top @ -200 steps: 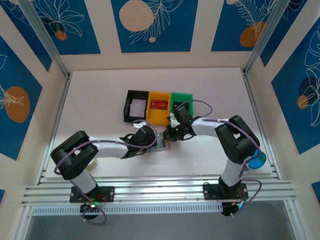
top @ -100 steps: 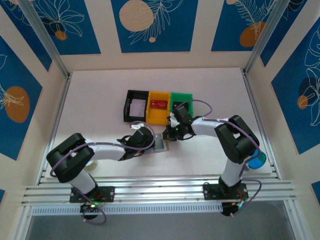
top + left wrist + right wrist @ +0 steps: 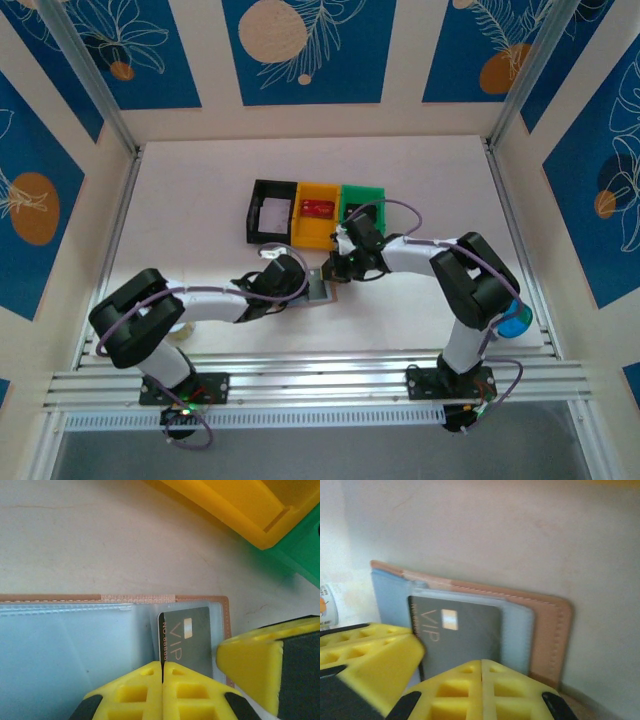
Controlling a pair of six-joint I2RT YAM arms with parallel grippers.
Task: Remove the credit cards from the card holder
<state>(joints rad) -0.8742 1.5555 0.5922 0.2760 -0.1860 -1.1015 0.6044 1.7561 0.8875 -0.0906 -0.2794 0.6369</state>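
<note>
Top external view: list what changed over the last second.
The left arm's elbow swung outward to its left and lower, while the left gripper stayed at the card holder. The right gripper edged slightly left toward it. Both grippers stayed shut, and the holder and the bins did not move.

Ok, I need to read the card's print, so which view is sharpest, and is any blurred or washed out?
Left wrist: sharp, evenly lit; VIP on the dark card in the card holder reads clearly. Right wrist: softer and hazy, pale at upper left; VIP legible though. Top external: in focus, even light, but the card is too small to read.
</note>
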